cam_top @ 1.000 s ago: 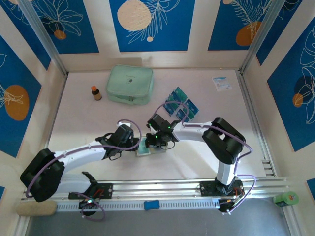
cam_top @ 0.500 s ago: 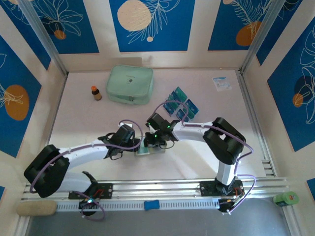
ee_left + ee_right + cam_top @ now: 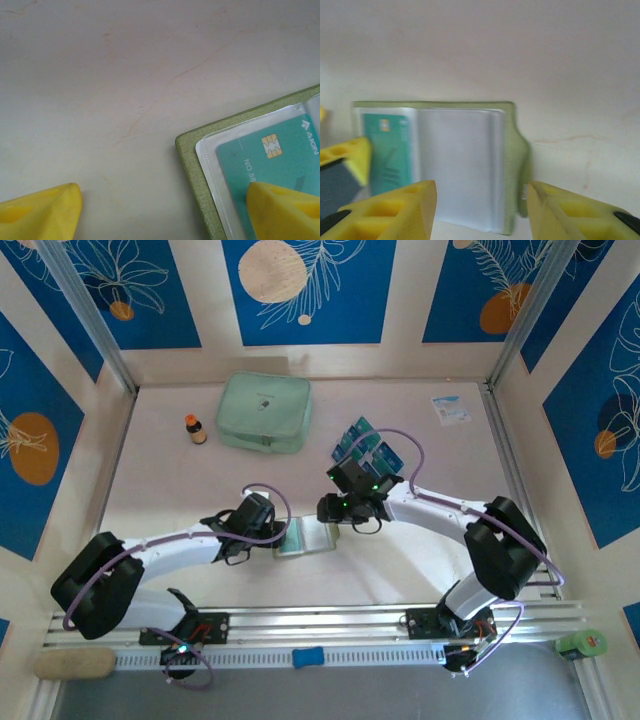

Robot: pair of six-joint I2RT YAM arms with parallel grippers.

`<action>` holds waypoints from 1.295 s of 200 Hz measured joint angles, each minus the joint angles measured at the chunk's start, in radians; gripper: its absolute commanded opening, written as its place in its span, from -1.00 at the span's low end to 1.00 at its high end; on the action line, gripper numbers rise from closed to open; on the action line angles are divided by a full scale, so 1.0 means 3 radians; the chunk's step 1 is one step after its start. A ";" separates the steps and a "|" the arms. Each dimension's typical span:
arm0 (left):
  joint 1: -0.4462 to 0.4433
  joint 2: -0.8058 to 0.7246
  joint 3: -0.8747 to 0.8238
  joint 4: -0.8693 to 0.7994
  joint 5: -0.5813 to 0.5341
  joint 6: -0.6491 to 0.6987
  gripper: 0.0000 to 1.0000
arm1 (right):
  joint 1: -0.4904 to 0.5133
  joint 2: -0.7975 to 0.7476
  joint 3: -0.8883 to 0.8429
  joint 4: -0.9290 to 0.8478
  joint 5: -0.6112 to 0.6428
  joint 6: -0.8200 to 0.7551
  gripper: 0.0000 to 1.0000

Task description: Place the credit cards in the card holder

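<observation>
Card holder (image 3: 305, 538) lies open and flat on the tabletop (image 3: 180, 480), near the middle, between the two wrists. One teal credit card (image 3: 280, 150) sits in a clear sleeve on the page nearest the left arm (image 3: 180, 550). The other credit cards (image 3: 372, 452) are fanned on the tabletop just behind the right arm (image 3: 440, 508). Left jaws wide apart, gripping nothing: one yellow finger (image 3: 287, 210) over the sleeved card, the other (image 3: 40, 210) over bare tabletop. Right jaws apart, empty, above the holder. Mint pouch (image 3: 264, 412), small bottle (image 3: 195, 429) and paper packet (image 3: 451, 408) at the far side.
</observation>
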 measured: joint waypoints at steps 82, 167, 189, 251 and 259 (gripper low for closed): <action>0.0000 -0.0020 0.0010 -0.0018 0.0000 0.0001 0.71 | -0.0025 0.0343 -0.0029 -0.0047 0.0125 -0.0032 -0.95; 0.0004 -0.0065 0.0336 -0.0099 0.0123 0.0004 0.71 | -0.0041 0.0038 -0.0291 -0.0004 0.0137 0.0134 -1.00; 0.0008 -0.0084 0.0370 -0.0102 0.0173 0.0001 0.71 | -0.0041 -0.0023 -0.0319 -0.0005 0.0137 0.0181 -1.00; 0.0008 -0.0141 0.0413 -0.0102 0.0342 -0.0033 0.70 | -0.0041 -0.0117 -0.0320 0.0009 0.0131 0.0206 -1.00; 0.0008 -0.0150 0.0434 -0.0103 0.0360 -0.0039 0.70 | -0.0041 -0.0123 -0.0320 0.0010 0.0121 0.0207 -1.00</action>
